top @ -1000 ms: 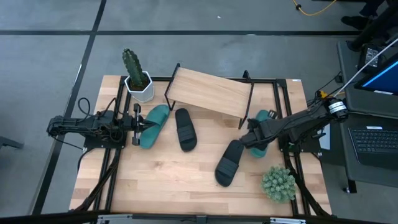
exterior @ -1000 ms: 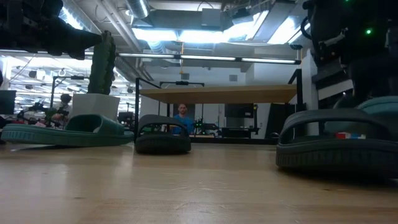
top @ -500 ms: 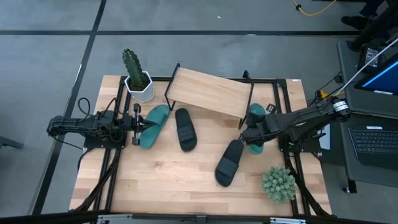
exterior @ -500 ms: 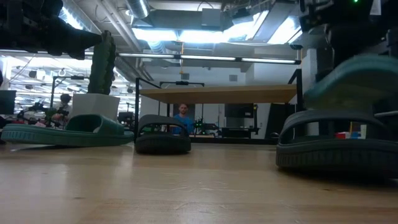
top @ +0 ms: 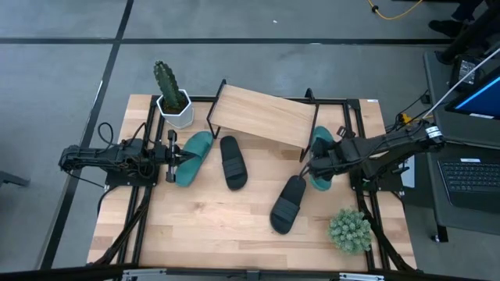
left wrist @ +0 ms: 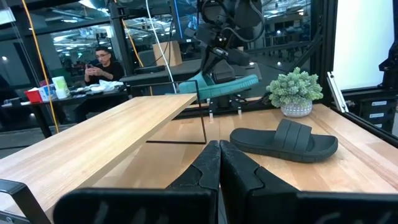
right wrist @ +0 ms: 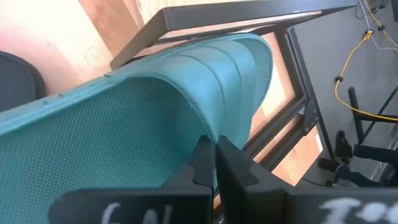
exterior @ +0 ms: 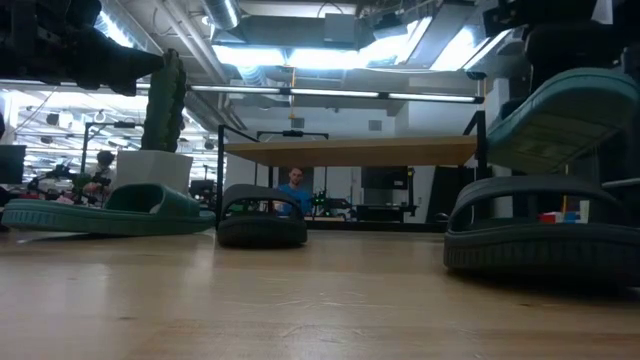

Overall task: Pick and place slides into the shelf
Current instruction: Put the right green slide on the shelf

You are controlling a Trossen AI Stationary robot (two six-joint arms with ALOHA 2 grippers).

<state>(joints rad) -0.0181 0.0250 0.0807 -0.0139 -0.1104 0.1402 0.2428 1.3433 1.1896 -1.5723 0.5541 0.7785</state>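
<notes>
My right gripper is shut on a teal slide and holds it in the air just right of the shelf, a slanted wooden board on black wire legs. A second teal slide and a black slide lie sole-down on the table in front of the shelf. Another black slide lies below and nearer than the held one. My left gripper waits shut at the table's left, beside the second teal slide. My right gripper pinches the edge of the teal slide's wide strap between its two fingers, coming slantwise from above and from the table's right. The slide hangs clear of the table, tilted, above the black slide.
A cactus in a white pot stands at the far left by the shelf. A small green plant sits at the near right corner. Black frame rails run along the table's sides. The near strip of the wooden table is bare.
My right gripper has risen and drawn a little toward the far edge and the shelf, staying shut. The teal slide has come up off the table with it and now hangs tilted above the black slide.
</notes>
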